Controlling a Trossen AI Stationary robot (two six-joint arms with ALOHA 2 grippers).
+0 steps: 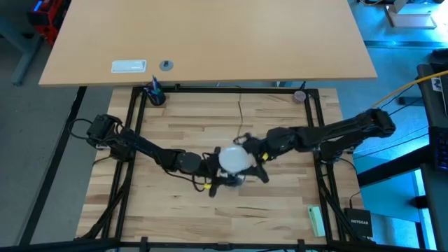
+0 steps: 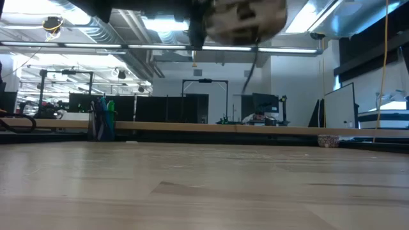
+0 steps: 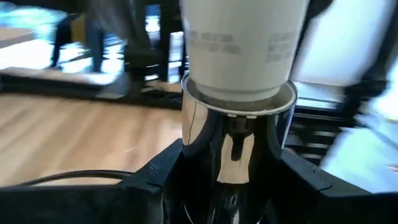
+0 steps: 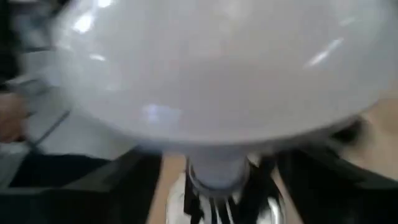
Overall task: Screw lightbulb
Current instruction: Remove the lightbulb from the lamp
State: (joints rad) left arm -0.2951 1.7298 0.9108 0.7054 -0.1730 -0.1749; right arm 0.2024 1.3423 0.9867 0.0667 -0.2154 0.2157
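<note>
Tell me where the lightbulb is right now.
In the high view, the lightbulb is mid-table between both grippers, seated in the silver socket that the left gripper holds.

"NETGEAR" on black box [image 1: 360, 222], bulb print illegible

Left pincer [image 1: 218, 173] [image 1: 246, 155] closed, right pincer open, mid-table.

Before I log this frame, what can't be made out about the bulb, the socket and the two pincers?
- Thread depth: in the left wrist view the socket rim hides the lightbulb base.
- Right pincer grip: the bulb dome fills the right wrist view; the high view is too small.
- Low view: the held parts are blurred and cut by the top edge.
- Left pincer closes on the socket, but the contact itself is cropped.
</note>
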